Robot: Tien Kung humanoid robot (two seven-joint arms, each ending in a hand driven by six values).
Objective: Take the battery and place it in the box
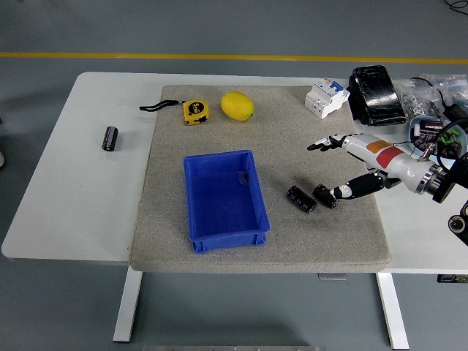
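Head view: the right hand [344,167], fingers spread and holding nothing, reaches over the grey mat [336,234] just beside the battery [300,199], which lies right of the seemingly empty blue box [223,238], so picking and placing remain.

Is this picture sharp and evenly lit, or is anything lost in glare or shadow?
Head view: lighting is soft and even, shadows faint; the blue box, battery and right hand read sharp; slight glare on the black wrapped pack; table edges bow a little.
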